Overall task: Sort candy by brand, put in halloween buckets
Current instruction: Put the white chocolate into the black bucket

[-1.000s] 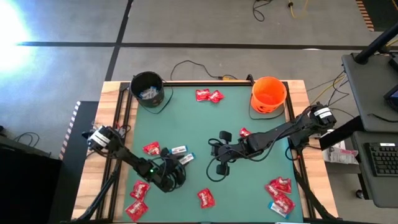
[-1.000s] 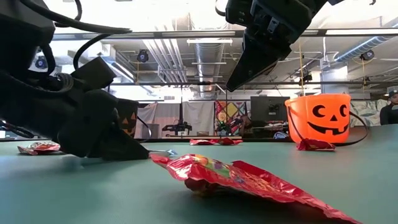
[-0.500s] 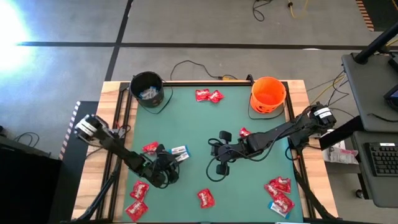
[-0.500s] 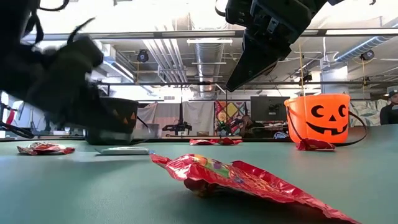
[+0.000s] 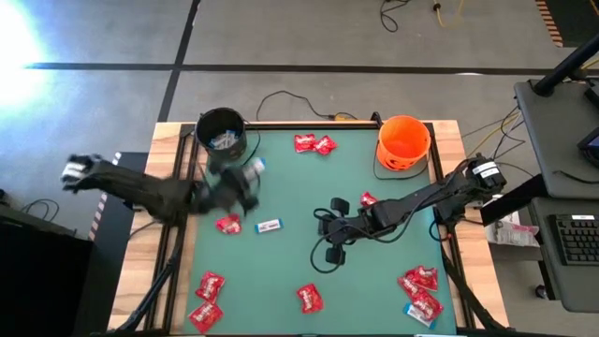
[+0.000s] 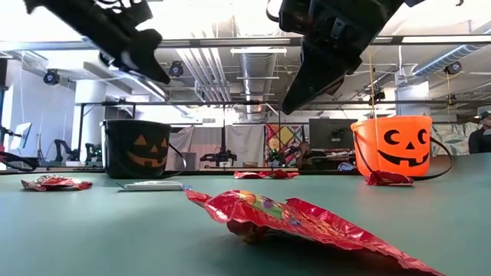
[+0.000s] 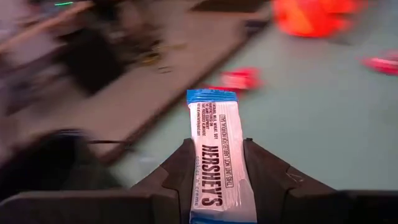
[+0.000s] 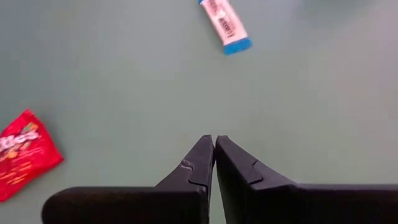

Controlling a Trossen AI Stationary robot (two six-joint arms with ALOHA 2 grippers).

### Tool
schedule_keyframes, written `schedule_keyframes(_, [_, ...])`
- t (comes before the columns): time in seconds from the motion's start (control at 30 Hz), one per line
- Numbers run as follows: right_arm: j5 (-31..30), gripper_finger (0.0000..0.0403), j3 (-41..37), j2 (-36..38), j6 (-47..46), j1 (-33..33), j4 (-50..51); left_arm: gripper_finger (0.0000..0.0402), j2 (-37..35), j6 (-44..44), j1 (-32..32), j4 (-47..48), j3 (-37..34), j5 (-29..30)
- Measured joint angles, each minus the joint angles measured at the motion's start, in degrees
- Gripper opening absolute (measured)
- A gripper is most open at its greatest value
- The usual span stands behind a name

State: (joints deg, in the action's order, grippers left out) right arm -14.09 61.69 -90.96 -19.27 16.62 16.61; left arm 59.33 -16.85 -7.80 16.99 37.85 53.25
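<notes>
My left gripper [image 5: 251, 173] hangs above the table beside the black bucket [image 5: 223, 131], shut on a white-and-blue Hershey's bar [image 7: 217, 155]; it shows at the low view's upper left [image 6: 126, 34]. My right gripper [image 8: 214, 138] is shut and hovers over mid-table [image 5: 323, 225], holding nothing. A second white-and-blue bar [image 5: 269, 226] lies flat on the table ahead of it [image 8: 227, 25]. Red packets lie scattered around, one near that bar [image 5: 227, 223]. The orange bucket [image 5: 404, 140] stands at the far right. My left gripper pinches the Hershey's bar between its two fingers [image 7: 180, 168], which lie along the bar's two long edges. The blue-tipped end [image 7: 211, 96] sticks out past the fingertips. The bar is lifted clear of the table.
Red packets lie at the far middle [image 5: 314, 143], beside the right arm [image 5: 368, 198], near the front edge [image 5: 310, 298], front left [image 5: 208, 285] and front right [image 5: 421, 281]. A cable runs along the far edge [image 5: 281, 98]. Black rails frame the green mat [image 5: 299, 187].
My left gripper has risen from the near-left part of the table and swung fast toward the far edge and the black bucket, carrying one white-and-blue bar lifted clear. The other bar stays on the table. The right arm has kept still.
</notes>
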Motion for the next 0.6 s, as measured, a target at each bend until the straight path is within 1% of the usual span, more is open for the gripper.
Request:
schedule_keyframes(0.1, [2.31, 0.0013, 0.00, -0.02, -1.59, 0.32, 1.27, 0.0092, -4.41, 5.03, 13.33, 4.60, 3.41, -0.45])
schedule_keyframes(0.17, [3.42, 0.0013, 0.00, -0.02, -2.91, 0.68, 2.33, 0.0092, -5.74, 7.41, 23.16, 7.30, 5.59, -4.10])
schedule_keyframes(0.23, [4.13, 0.0013, 0.00, -0.02, -4.24, 1.18, 3.46, 0.0092, -5.86, 7.77, 33.53, 9.38, 6.97, -11.01])
schedule_keyframes(0.3, [4.12, 0.0013, 0.00, -0.02, -5.52, 1.74, 4.56, 0.0092, -4.58, 7.09, 43.66, 10.61, 7.44, -21.15])
schedule_keyframes(0.37, [4.13, 0.0013, 0.00, -0.02, -6.39, 2.12, 4.98, 0.0092, -2.12, 6.60, 52.14, 10.97, 7.24, -31.04])
schedule_keyframes(0.4, [4.13, 0.0013, 0.00, -0.02, -6.70, 2.28, 5.10, 0.0092, -0.58, 6.48, 55.46, 10.98, 6.93, -34.98])
schedule_keyframes(0.47, [4.24, 0.0013, 0.00, -0.02, -6.83, 2.32, 5.53, 0.0092, 2.96, 6.82, 60.30, 11.00, 6.33, -40.03])
schedule_keyframes(0.53, [4.25, 0.0013, 0.00, 0.00, -7.93, 2.28, 5.77, 0.0092, 6.56, 8.11, 63.00, 11.14, 6.12, -41.60])
schedule_keyframes(0.6, [4.26, 0.0013, 0.00, 0.00, -8.99, 2.28, 5.84, 0.0092, 9.79, 9.19, 64.14, 10.87, 6.15, -41.81])
